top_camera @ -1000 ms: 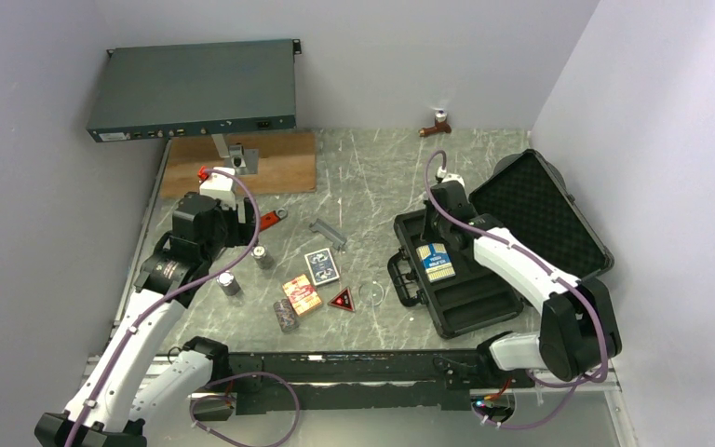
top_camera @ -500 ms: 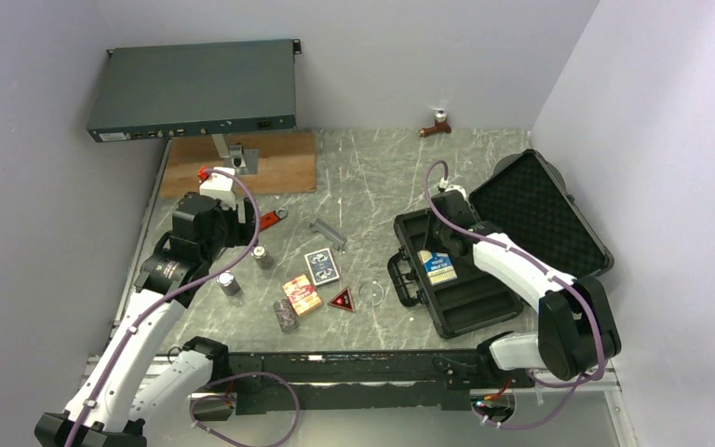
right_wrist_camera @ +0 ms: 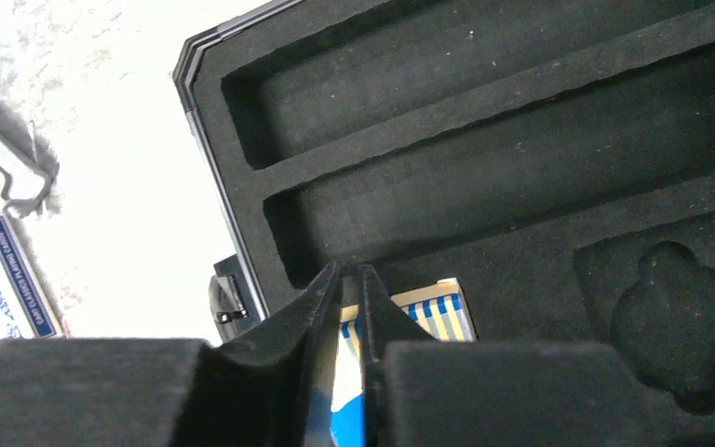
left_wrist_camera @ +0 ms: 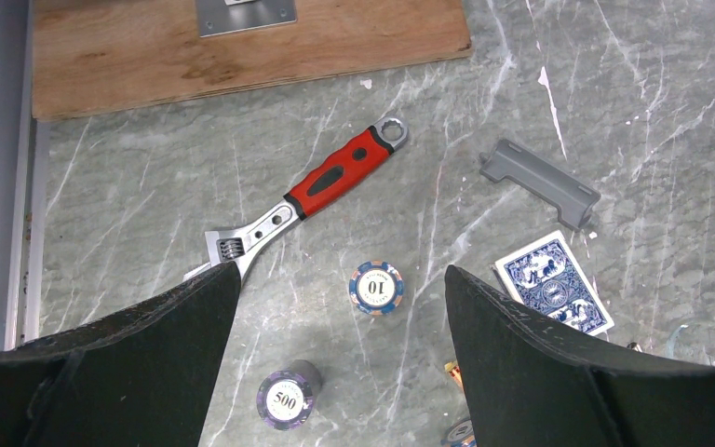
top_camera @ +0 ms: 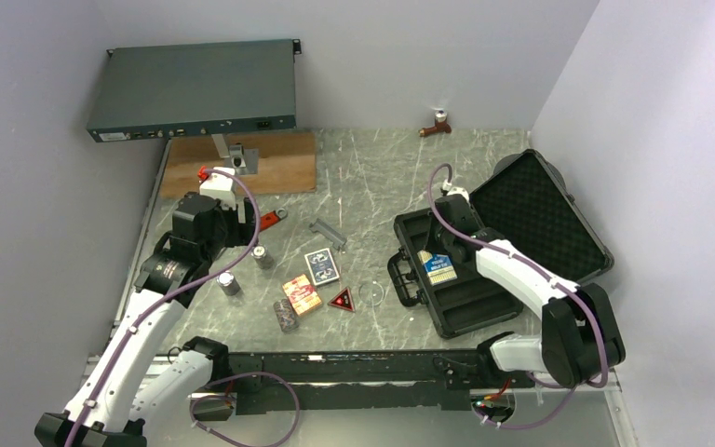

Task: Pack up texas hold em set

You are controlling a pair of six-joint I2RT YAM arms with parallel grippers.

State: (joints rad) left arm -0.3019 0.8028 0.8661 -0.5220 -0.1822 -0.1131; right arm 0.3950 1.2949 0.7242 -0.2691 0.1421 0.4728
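The black case (top_camera: pixel 470 307) lies open at the right, its foam-lined lid (top_camera: pixel 540 219) tipped back. A blue-yellow card box (top_camera: pixel 438 268) sits in one of its slots. My right gripper (top_camera: pixel 432 250) hovers just above that box (right_wrist_camera: pixel 433 312), fingers almost together with nothing between them. My left gripper (top_camera: pixel 245 237) hangs open over the table, above two chip stacks (left_wrist_camera: pixel 376 288) (left_wrist_camera: pixel 287 395). Near the middle lie a blue card box (top_camera: pixel 322 265), a red-orange card box (top_camera: pixel 302 294), a red triangle (top_camera: pixel 342 299), a clear disc (top_camera: pixel 371 295) and a third chip stack (top_camera: pixel 286 315).
A red-handled wrench (left_wrist_camera: pixel 335 177) lies beside my left gripper. A grey plastic bracket (left_wrist_camera: pixel 540 182) rests near the blue card box. A wooden board (top_camera: pixel 242 163) and a dark rack unit (top_camera: pixel 194 88) stand at the back left. Walls close in at the right and back.
The blue-yellow card box has sunk a little deeper into its slot, and my right wrist has shifted slightly over it. The left arm has not moved.
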